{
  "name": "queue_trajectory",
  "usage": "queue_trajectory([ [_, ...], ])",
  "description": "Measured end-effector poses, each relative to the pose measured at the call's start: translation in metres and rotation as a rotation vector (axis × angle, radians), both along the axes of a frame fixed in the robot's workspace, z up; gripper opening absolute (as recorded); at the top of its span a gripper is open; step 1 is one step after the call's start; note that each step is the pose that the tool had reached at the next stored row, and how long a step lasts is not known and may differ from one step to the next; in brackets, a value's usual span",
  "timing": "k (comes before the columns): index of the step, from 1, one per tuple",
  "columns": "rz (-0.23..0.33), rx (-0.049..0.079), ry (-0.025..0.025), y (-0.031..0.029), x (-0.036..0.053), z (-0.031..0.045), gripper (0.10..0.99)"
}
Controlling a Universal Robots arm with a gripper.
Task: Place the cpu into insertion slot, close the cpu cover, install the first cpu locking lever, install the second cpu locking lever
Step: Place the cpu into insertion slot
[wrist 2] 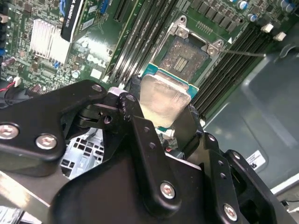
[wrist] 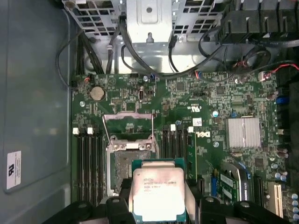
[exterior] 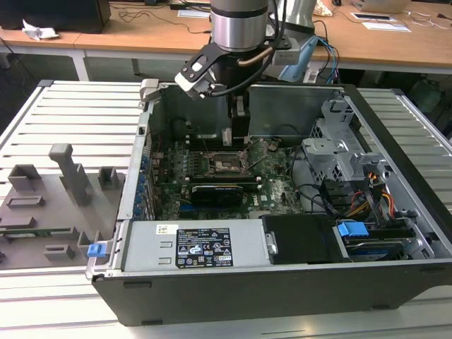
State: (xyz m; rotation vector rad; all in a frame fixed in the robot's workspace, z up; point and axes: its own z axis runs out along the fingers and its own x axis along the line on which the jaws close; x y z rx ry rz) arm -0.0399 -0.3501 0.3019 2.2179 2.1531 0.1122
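Holding one cpu clamped between my jaws, my gripper hangs inside one open computer case that stands on the slatted desk. In both wrist views the chip hovers over the near rim of the single insertion slot, not seated, and the slot's pin field lies bare. One cpu cover stands raised off the socket along one edge. One green motherboard lies in the case.

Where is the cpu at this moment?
In both wrist views the cpu is clamped in the gripper, hovering over the green board right beside the open insertion slot, not yet seated in it.
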Motion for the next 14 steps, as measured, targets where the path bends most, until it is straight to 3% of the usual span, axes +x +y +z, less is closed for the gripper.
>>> queue_trajectory([
  [5, 0.019, 0.0, 0.0, 0.0001, -0.0027, -0.0154, 0.529],
  [12, 0.019, 0.0, 0.0, 0.0002, -0.0028, -0.0208, 0.529],
  [14, 0.019, 0.0, -0.0001, 0.0002, -0.0037, -0.0264, 0.529],
])
